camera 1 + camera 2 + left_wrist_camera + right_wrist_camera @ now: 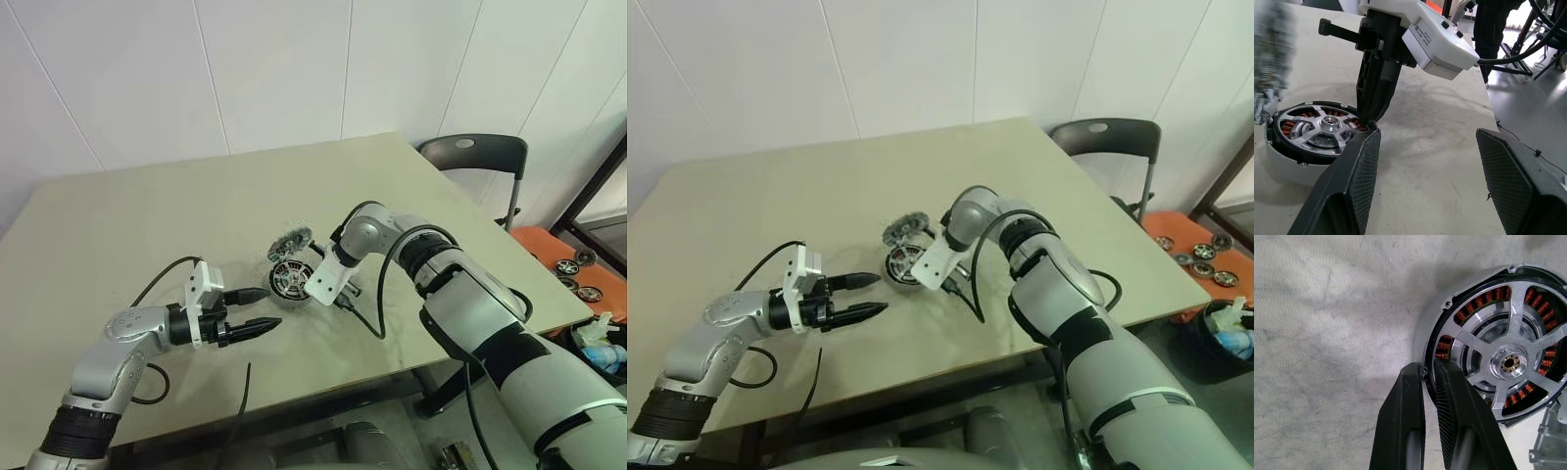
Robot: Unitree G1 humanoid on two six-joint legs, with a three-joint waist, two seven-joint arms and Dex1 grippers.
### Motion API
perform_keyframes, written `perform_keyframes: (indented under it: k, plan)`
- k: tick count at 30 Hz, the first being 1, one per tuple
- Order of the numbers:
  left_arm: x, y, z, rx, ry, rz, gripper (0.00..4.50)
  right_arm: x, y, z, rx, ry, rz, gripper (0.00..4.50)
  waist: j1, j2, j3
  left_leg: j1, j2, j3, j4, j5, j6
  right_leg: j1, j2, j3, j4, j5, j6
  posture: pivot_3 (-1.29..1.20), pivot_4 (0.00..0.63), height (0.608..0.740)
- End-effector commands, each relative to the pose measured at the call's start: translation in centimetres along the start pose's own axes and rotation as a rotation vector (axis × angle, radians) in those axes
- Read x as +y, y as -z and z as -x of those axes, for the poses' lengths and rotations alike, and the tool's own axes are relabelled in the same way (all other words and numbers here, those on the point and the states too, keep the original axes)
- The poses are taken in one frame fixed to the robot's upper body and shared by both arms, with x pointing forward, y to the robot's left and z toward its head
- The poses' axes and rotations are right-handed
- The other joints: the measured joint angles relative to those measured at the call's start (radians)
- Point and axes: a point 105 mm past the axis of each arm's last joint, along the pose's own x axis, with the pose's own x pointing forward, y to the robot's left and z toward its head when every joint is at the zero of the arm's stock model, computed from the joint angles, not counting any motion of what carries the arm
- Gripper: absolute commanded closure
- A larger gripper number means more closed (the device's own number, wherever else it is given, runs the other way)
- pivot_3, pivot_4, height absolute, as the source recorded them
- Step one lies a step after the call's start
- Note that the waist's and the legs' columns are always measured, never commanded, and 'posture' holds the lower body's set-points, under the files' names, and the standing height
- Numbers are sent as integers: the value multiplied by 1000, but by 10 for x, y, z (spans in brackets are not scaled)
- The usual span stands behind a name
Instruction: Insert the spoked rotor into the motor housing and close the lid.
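Observation:
The motor housing (pixel 1432 328) sits at mid-table, a silver cup ringed with coppery windings. The spoked rotor (pixel 1484 340) lies inside it, its shiny spokes over the windings. Just behind the housing the ribbed grey lid (pixel 292 238) stands tilted on its edge. My right gripper (pixel 1425 366) points steeply down at the housing's near right side, its fingers closed over the rim, one inside and one outside the wall. My left gripper (pixel 269 307) hovers open just left of the housing (pixel 291 281), pointing at it, with nothing between its fingers (pixel 1359 181).
A black cable (pixel 372 313) loops on the table by the right arm, and another trails from the left wrist. Beyond the table's right edge stand a dark chair (pixel 480 157) and an orange tray (pixel 573 264) with several small wheels.

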Motion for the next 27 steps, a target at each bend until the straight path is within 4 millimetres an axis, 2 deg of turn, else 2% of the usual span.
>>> perform_keyframes:
  k: [1, 5, 8, 11, 17, 22, 27]
  plan:
    - [0, -11, -1, -21, 5, -56, 1183, -24, -12, 17, -38, 56, 46, 4429, 1, 0, 0, 0, 0, 0, 0, 0, 0, 0, 0, 0, 0, 0, 0, 0, 0, 740]
    - [0, -11, -2, -24, 7, -56, 1183, -20, -12, 23, -62, 0, 10, 4429, 4, 0, 0, -1, 0, 0, 0, 0, 0, 0, 0, 0, -1, 0, 1, 0, 0, 740]
    - [1, -11, -3, -25, 9, -56, 1183, 6, -5, 35, -109, -231, -201, 4429, 10, 2, 2, -1, 0, 0, 0, 0, 0, 0, -1, 0, -2, 1, 2, 0, 0, 740]
    - [2, -11, -4, -27, 11, -56, 1183, 5, -4, 42, -119, -228, -241, 4429, 10, 3, 2, -1, -1, -1, 0, 0, 0, 1, -2, -1, -2, 1, 2, 0, 0, 740]
    - [2, -10, -9, -30, 32, -53, 1183, 18, 8, 52, -90, -251, -315, 4429, 7, 4, 3, -1, -1, -1, 0, 0, 0, 0, -1, -1, -1, 1, 2, 0, 0, 740]
    - [4, -12, -13, -32, 42, -59, 1183, 19, 5, 44, -143, -243, -397, 4429, 8, 4, 3, -1, -1, -1, 0, 0, 0, 0, -1, -1, -1, 1, 2, 0, 0, 740]
    - [4, -10, -14, -32, 42, -57, 1183, 1, -12, 26, -261, -206, -588, 4429, 3, 4, 3, -1, -1, -1, 0, 0, 0, 0, -1, -1, -1, 2, 3, 0, 0, 740]
